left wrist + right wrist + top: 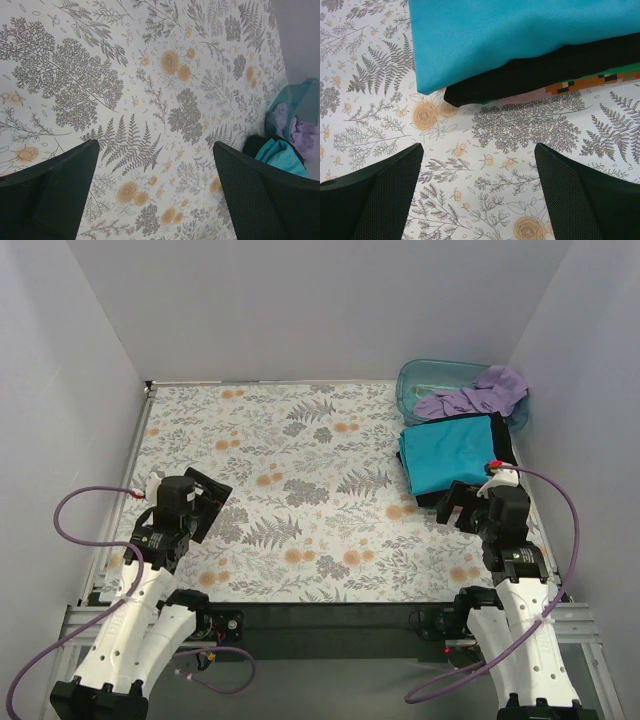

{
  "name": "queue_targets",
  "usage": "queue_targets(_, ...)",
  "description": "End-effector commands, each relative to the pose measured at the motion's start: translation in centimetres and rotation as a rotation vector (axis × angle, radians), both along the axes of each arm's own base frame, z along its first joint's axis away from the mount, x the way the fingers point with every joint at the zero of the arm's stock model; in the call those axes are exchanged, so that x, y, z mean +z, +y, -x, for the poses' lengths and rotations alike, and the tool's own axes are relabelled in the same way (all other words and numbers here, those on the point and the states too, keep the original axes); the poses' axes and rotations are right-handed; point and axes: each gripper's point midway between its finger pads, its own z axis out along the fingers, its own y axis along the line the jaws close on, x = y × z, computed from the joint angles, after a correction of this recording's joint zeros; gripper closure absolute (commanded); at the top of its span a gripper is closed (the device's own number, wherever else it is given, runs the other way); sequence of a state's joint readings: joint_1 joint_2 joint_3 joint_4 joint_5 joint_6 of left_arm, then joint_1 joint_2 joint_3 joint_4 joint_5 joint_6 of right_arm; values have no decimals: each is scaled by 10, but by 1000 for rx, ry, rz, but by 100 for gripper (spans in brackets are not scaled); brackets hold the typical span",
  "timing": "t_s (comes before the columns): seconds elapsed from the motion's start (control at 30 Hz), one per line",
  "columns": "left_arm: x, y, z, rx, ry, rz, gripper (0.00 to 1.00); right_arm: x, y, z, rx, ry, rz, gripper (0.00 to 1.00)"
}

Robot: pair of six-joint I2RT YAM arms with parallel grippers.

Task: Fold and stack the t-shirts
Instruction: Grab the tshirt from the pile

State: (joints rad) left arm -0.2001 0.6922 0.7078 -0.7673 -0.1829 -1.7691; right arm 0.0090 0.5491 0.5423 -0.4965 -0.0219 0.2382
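A stack of folded t-shirts lies at the right of the table, the teal one (450, 452) on top and a black one (503, 436) under it. In the right wrist view the teal shirt (520, 35) tops the black one (535, 77), with an orange-red and green edge (580, 86) below. A crumpled lavender-purple shirt (480, 395) hangs over the clear teal tub (430, 378). My right gripper (458, 504) is open and empty, just in front of the stack. My left gripper (205, 502) is open and empty over the left of the table.
The table has a floral cloth (300, 480). White walls close in the back and both sides. The tub stands in the back right corner and also shows in the left wrist view (300, 100). Purple cables loop beside both arms.
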Motion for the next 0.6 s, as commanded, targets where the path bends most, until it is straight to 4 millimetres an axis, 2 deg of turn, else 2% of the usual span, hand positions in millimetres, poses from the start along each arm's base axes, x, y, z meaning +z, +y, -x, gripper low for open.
queue_targets(0.0, 4, -1, -11, -11, -44, -16, 2, 26, -2, -14, -30, -88, -18, 2)
queue_targets(0.1, 11, -7, -21, -55, -81, -18, 2, 49, 3, -28, -10, -148, -38, 1)
queue_targets(0.13, 11, -8, -24, -59, -82, -21, 2, 65, 3, -39, -13, -188, -37, 2)
queue_targets(0.2, 17, -10, -30, -66, -111, -24, 2, 76, -1, -54, -29, -200, -25, 1)
queue_targets(0.23, 18, -10, -33, -67, -115, -30, 2, 87, -1, -72, -29, -189, -21, 2)
queue_targets(0.3, 27, -9, -41, -64, -146, -39, 2, 97, -9, -96, -52, -169, 19, 1)
queue_targets(0.33, 27, -9, -43, -68, -151, -50, 2, 77, -13, -115, -70, -77, 41, 2)
queue_targets(0.37, 28, -9, -47, -69, -154, -57, 2, 106, -28, -134, -115, -116, 61, 2)
queue_targets(0.4, 28, -8, -50, -66, -157, -66, 2, 108, -39, -147, -154, -105, 89, 2)
queue_targets(0.43, 28, -7, -52, -69, -157, -80, 2, 90, -46, -167, -167, -44, 105, 2)
queue_targets(0.47, 28, -7, -55, -71, -159, -88, 2, 97, -52, -183, -172, -51, 128, 1)
queue_targets(0.5, 26, -5, -58, -66, -146, -100, 2, 127, -63, -204, -192, -109, 140, 2)
queue_targets(0.53, 25, -5, -60, -72, -141, -115, 2, 109, -70, -226, -197, -58, 157, 1)
queue_targets(0.57, 24, -4, -61, -72, -135, -121, 2, 111, -78, -240, -202, -57, 180, 2)
